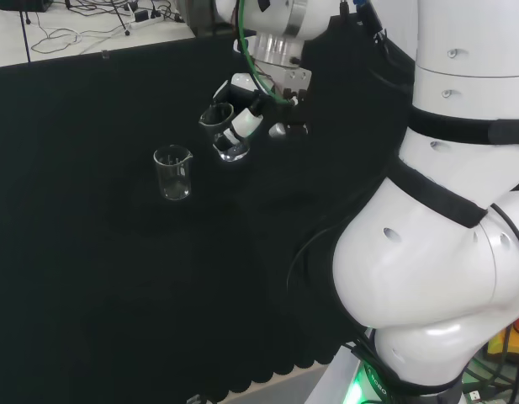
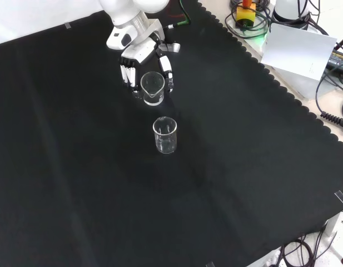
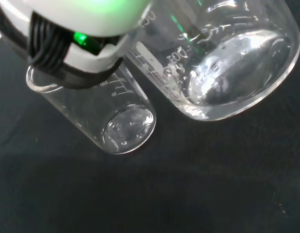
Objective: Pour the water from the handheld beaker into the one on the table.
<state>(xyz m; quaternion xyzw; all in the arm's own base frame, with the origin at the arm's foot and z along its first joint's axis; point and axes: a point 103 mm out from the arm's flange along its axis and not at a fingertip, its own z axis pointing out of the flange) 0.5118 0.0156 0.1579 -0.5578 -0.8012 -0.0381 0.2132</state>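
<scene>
Hand (image 2: 139, 58), fingers curled round held beaker (image 2: 152, 87), w/ beaker tilted and raised off cloth (image 2: 76, 167). Table beaker (image 2: 165, 135) upright, just beside and below in front view; left of hand in head view. Water level not clear in either beaker. Judgement: approach done, tilt begun; main pour left.

The handheld beaker (image 2: 152, 87) is of clear glass with printed marks on its wall. It is held above the cloth, tipped a little toward the second one. The beaker on the bench (image 2: 165, 135) is clear too. It stands upright, near the first one and apart from it.
</scene>
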